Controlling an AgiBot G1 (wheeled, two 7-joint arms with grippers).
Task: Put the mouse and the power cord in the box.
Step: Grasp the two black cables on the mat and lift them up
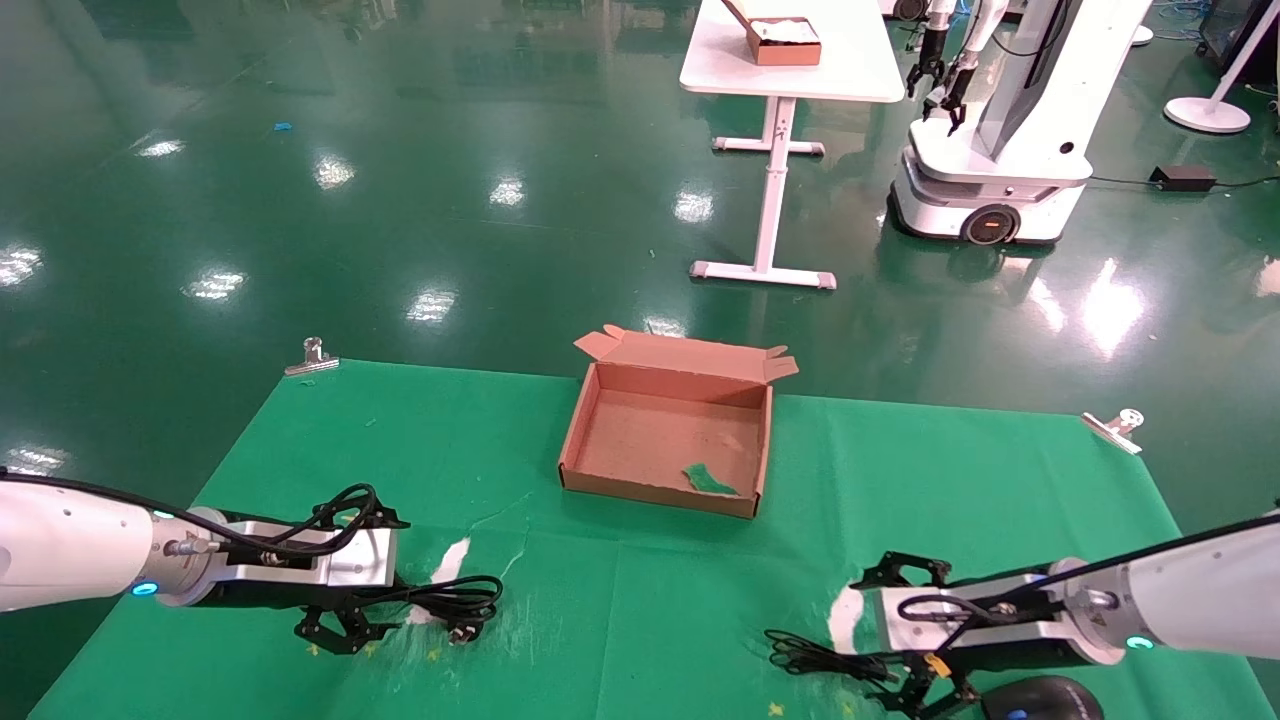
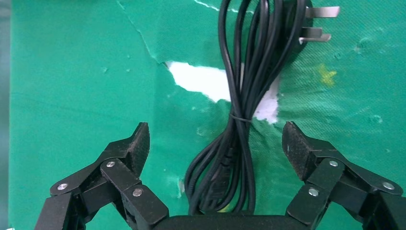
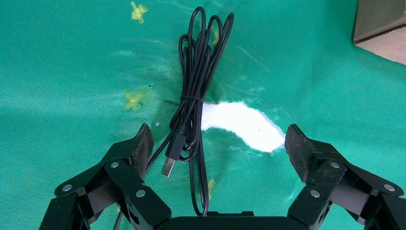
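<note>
Both grippers gape: left (image 2: 215,143) straddles the cord (image 2: 244,96), right (image 3: 215,148) over the mouse (image 1: 1040,697) cable, box (image 1: 665,487) empty, so close next.

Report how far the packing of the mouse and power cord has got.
Nothing is packed yet: the box sits open holding only a green scrap. In hand: the left claw is open over the power cord, and the right claw is open over the bundled cable of the mouse; neither grips anything. Left to do: grasp both and place them in the box.
</note>
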